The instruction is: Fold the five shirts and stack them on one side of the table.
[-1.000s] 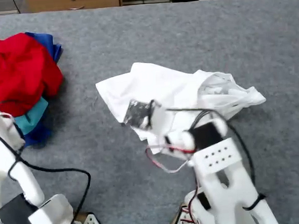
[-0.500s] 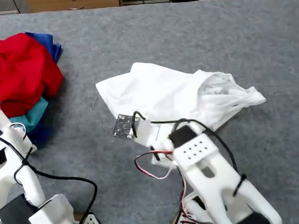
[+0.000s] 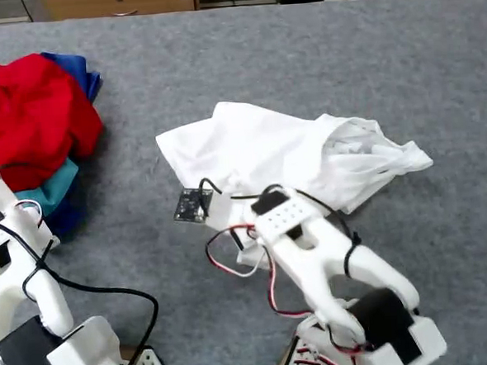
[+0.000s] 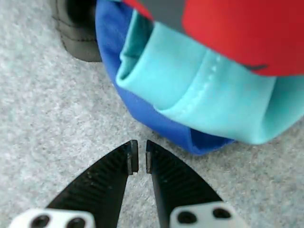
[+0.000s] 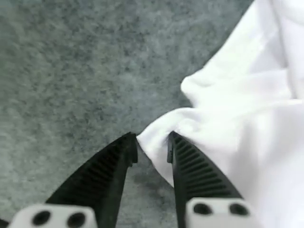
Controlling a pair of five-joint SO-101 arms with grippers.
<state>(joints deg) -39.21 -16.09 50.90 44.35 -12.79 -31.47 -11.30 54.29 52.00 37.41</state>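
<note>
A crumpled white cotton shirt lay unfolded in a loose heap near the middle of the grey felt desk. The right gripper was set at the white shirt's near corner, on the edge facing the arms. Its fingers were partly open, with the edge of the white cloth just at them, not yet pinched.

Well apart from the white shirt, on the left arm's side of it, a rumpled red shirt was heaped over a turquoise shirt and a dark blue shirt. None of these was folded. The left gripper was held low over the desk just beside that heap, far from the white shirt. Its fingers were drawn almost together, and nothing was held between them.

The step in hand was judged to be the spreading of the white shirt, so the task was barely begun. For the next move, the near corner would need to be pinched and drawn outward, away from the white shirt's bulk, until the cloth lay flat. A second hold at the white shirt's far edge would likely be needed.
</note>
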